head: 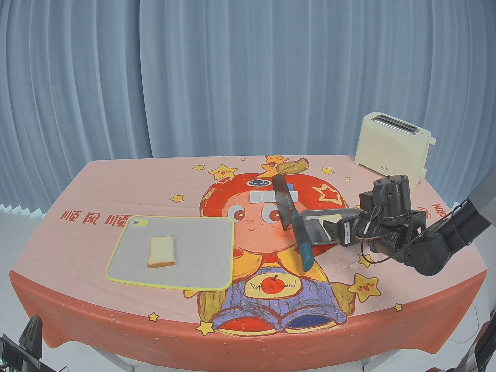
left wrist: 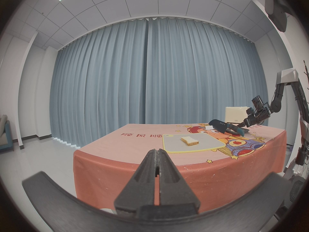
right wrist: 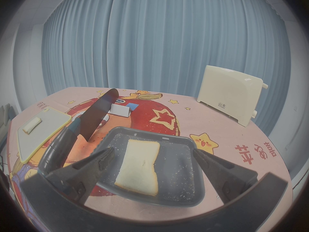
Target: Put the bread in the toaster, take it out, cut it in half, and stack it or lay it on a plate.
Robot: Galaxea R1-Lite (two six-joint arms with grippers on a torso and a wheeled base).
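Grey cutting board with a yellow-green rim sits at about 8 o'clock from the table's middle in my head view. A small piece of bread lies flat on it near the board's middle.

Swinging to 2 o'clock, near the far right edge of the pink tablecloth, the cream toaster stands upright with its slot facing up.

Now at 3 o'clock, the dark tray. A bread slice lies flat inside it, with crumbs scattered over the tray floor around it. My right gripper hangs right over that tray. Its fingers are spread wide, one on each side of the slice, and they grasp nothing.

The knife has a dark blade and a teal handle. It is just off the tray's 9 o'clock side, between the tray and the cutting board. It is tilted, with the tip toward 12 o'clock and the handle end toward 6. From here I can't tell whether it is leaning on the tray's rim. Close by the tip, toward 12 o'clock, a small white card rests on the cloth.

My left gripper is down low off the table's 7 o'clock corner, well apart from the cloth edge. Its fingers are clenched flat together with nothing between them. The left wrist camera looks across at the board and the knife.
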